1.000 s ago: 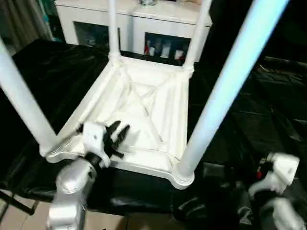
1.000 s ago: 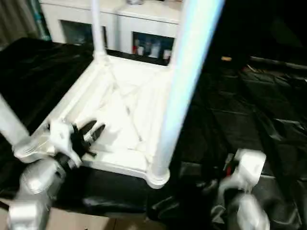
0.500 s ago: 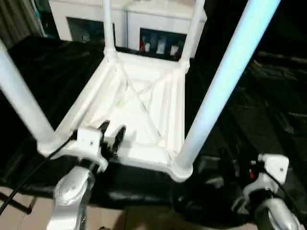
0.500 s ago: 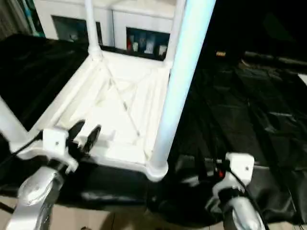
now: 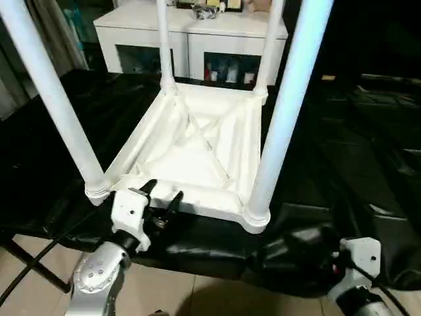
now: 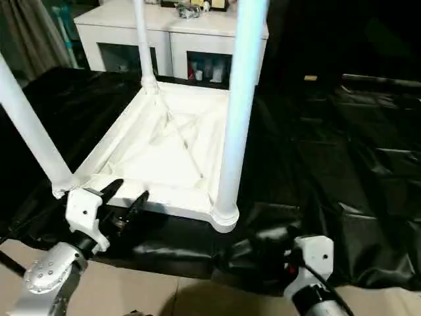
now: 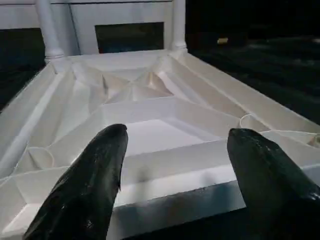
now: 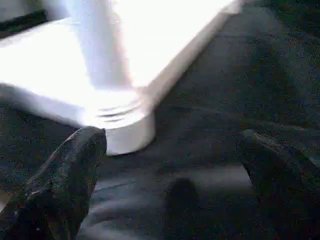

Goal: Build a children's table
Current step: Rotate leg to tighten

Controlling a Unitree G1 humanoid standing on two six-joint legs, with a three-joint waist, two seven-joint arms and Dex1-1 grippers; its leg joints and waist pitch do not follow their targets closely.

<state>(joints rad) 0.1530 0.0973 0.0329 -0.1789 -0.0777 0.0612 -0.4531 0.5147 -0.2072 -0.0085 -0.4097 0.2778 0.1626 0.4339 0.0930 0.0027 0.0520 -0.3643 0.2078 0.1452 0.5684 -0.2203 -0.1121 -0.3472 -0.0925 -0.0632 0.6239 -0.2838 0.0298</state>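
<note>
Four white legs stand upright in corner sockets of children's table (image 5: 197, 155), upside down on worktop (image 5: 368, 151) draped in black sheet, ribbed X-braced underside facing up. Near-left leg (image 5: 56, 105), near-right leg (image 5: 283, 112), far-left leg (image 5: 164, 46), far-right leg (image 5: 268, 46). Left tool (image 5: 160, 201) just beside near edge of tabletop, black fingers (image 7: 95, 175) spread, nothing between. Right tool (image 8: 172, 165) near the near-right corner socket, fingers wide apart, empty. White cabinet (image 5: 191, 39) with glass doors beyond worktop.
</note>
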